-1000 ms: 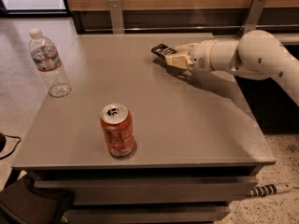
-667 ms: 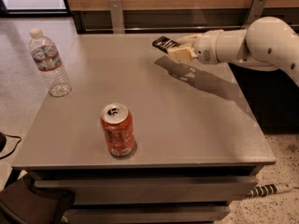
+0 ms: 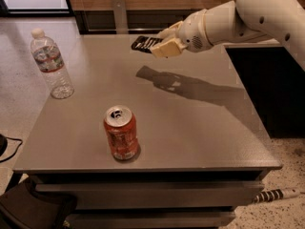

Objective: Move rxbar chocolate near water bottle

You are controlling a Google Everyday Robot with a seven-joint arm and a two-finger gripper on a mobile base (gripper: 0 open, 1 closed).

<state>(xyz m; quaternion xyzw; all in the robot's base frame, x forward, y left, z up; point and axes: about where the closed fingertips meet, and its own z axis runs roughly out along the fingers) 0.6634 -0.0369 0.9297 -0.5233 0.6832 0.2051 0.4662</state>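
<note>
The tool point(image 3: 161, 45) is gripping the rxbar chocolate point(image 3: 141, 43) in the air above the tabletop point(image 3: 200, 128).

In the upper middle of the frame, the white arm point(image 3: 248, 13) is reaching in from the upper right. Its tool is clamping one end of the black bar, so the other end is sticking out to the left. The bar is hanging clear of the grey surface and is casting a dark shadow point(image 3: 164, 80) just below it in the frame. The water bottle point(image 3: 50, 61) is standing upright at the left edge of the tabletop, in the upper left of the frame, well apart from the bar. An orange soda can point(image 3: 121, 132) is standing upright in the lower middle, near the front edge, apart from both.
</note>
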